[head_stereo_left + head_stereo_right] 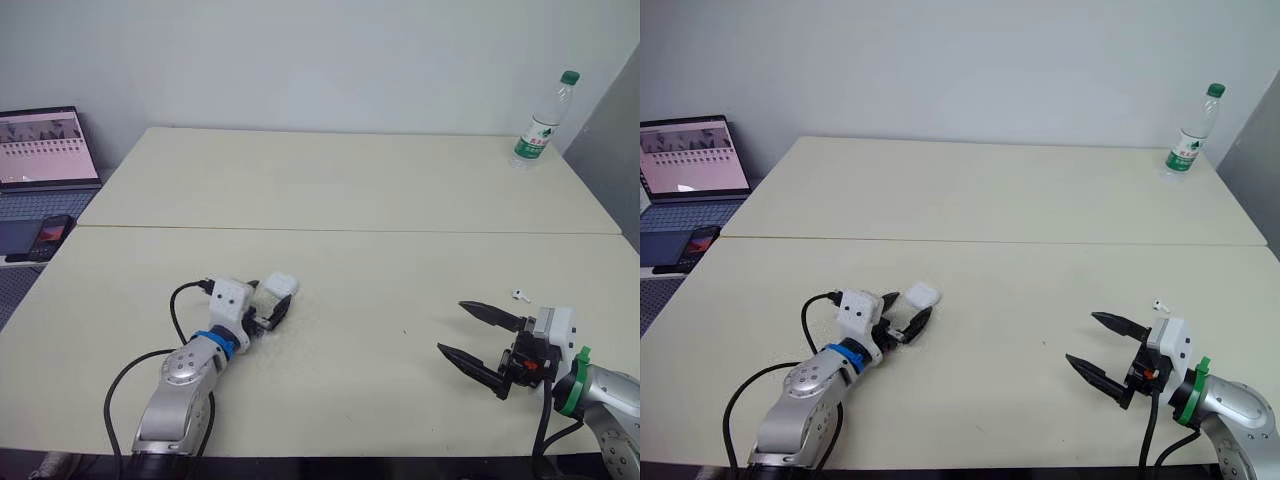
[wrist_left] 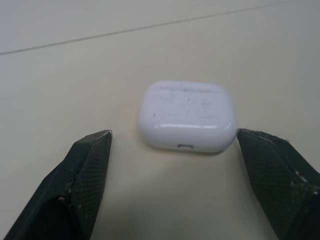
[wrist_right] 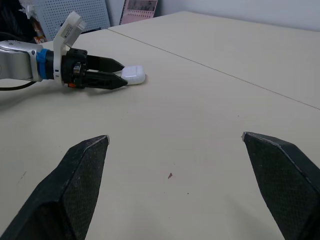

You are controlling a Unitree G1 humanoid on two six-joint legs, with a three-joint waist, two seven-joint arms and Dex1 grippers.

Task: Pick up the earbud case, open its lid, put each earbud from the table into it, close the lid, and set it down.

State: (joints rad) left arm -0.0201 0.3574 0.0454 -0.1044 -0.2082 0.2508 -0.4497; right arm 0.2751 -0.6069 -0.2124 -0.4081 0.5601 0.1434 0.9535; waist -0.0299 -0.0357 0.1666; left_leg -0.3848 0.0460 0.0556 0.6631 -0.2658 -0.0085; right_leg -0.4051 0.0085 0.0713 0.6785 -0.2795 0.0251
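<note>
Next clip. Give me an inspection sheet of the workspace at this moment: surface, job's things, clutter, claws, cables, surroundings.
Surface: two cream tables pushed together, with a seam running across.
Job's things: earbud case lying on the near table, lid shut; one earbud seen on the table at the right.
Clutter: water bottle upright at the far right corner.
Claws: left claw open, one finger on either side of the case, not closed on it; right claw open, empty, near the earbud.
Cables: black cable looping off the left wrist; another at the right arm.
Surroundings: open laptop and phone on a side desk at the left.
</note>
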